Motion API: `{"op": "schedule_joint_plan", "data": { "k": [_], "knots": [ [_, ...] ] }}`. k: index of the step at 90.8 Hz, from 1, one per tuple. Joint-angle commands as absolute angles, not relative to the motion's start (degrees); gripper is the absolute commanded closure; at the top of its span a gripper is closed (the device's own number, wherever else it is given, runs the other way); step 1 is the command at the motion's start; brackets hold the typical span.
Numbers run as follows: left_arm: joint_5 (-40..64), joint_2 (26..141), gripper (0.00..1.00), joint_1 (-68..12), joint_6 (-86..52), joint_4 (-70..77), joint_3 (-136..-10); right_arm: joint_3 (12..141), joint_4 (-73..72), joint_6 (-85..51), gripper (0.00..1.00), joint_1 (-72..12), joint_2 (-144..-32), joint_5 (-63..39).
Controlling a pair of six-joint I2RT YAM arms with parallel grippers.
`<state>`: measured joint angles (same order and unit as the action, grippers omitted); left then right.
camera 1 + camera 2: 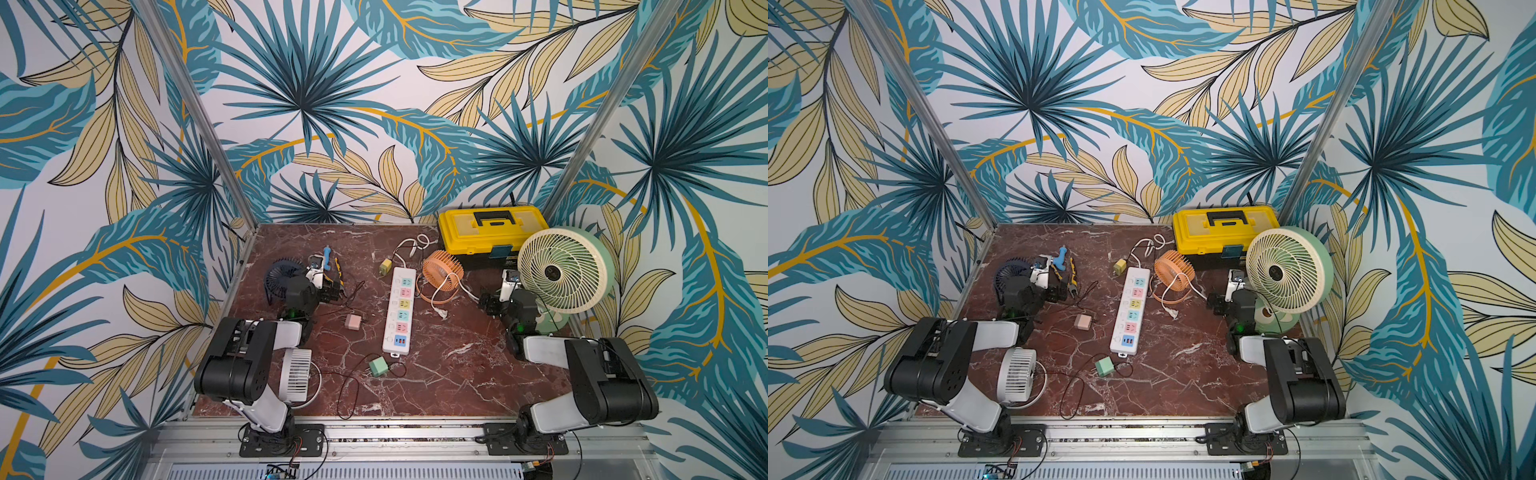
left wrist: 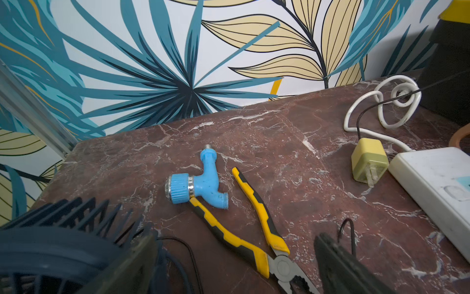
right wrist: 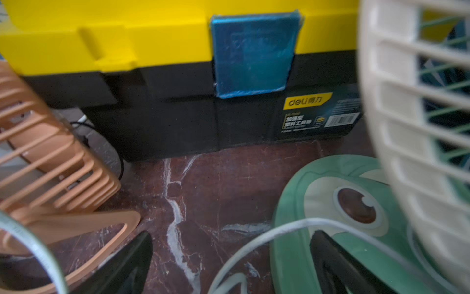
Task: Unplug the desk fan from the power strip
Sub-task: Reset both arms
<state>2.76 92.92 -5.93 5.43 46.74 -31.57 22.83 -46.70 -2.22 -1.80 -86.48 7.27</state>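
The white power strip [image 1: 399,311] [image 1: 1129,309] lies lengthwise mid-table, and no plug shows in its pastel sockets. Several desk fans stand around it: dark blue [image 1: 282,274], orange [image 1: 442,270], green-and-cream [image 1: 565,270] and white [image 1: 296,374]. I cannot tell which fan the task means. Yellow [image 2: 368,160], pink [image 1: 353,322] and green [image 1: 377,366] adapters lie loose on the marble. My left gripper [image 1: 332,291] [image 2: 235,239] is open and empty beside the blue fan. My right gripper [image 1: 488,303] [image 3: 231,236] is open, and a white cable [image 3: 254,241] crosses the marble between its fingers.
Yellow-handled pliers [image 2: 223,234] and a blue tap [image 2: 201,183] lie just ahead of the left gripper. A yellow toolbox [image 1: 490,228] stands at the back right, close to the orange fan and the green fan's base [image 3: 318,191]. Thin black cords trail across the front of the table.
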Motion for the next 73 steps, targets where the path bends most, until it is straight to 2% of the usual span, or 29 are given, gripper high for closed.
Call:
{"op": "schedule_joint_plan", "data": {
  "k": [1,42,73],
  "knots": [
    [2.2,91.9,0.00,-5.6,3.9,49.9,-31.4,21.9,-51.8,0.7,0.01,-3.1,-86.6,8.9],
    [1.3,99.0,0.00,-5.5,2.5,26.1,-48.4,22.5,-51.1,0.5,0.01,-3.0,-86.7,9.0],
    [2.7,93.0,0.00,-5.3,2.5,41.2,-36.3,22.4,-51.1,0.5,0.01,-3.0,-86.7,8.9]
  ]
}}
